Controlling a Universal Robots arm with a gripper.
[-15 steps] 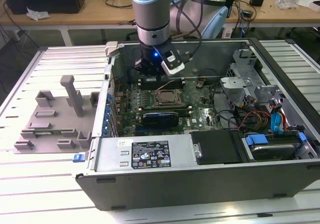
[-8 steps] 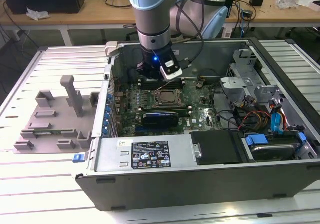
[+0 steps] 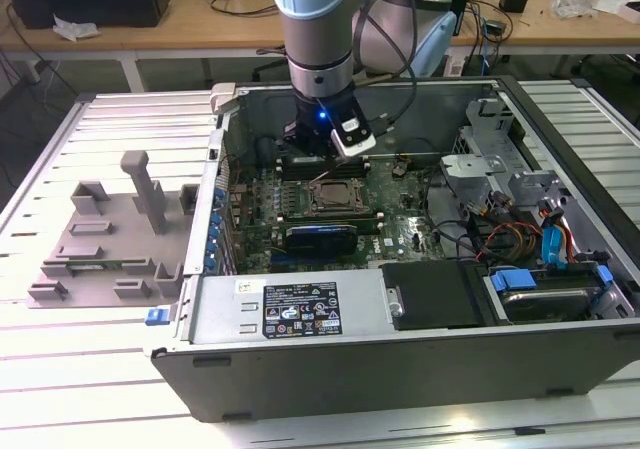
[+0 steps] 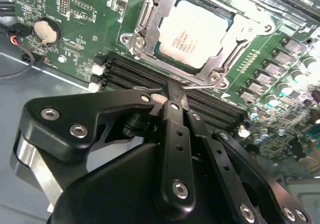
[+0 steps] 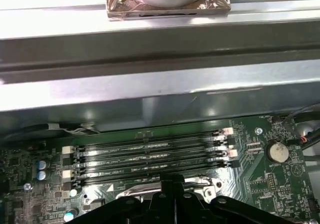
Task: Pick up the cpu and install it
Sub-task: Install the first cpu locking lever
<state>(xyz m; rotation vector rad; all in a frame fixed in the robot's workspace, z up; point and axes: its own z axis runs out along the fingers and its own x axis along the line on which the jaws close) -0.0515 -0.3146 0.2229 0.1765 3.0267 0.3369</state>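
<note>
- The cpu lies flat in the socket on the motherboard, silver top up.
- The end effector has its fingers pressed together and holds nothing I can see. It hovers over the memory slots, just beside the thin lever.
- Risk: if the tip goes down here, it may catch the lever or scrape the slots, and a jolt may shift the cpu on its contacts.
</note>
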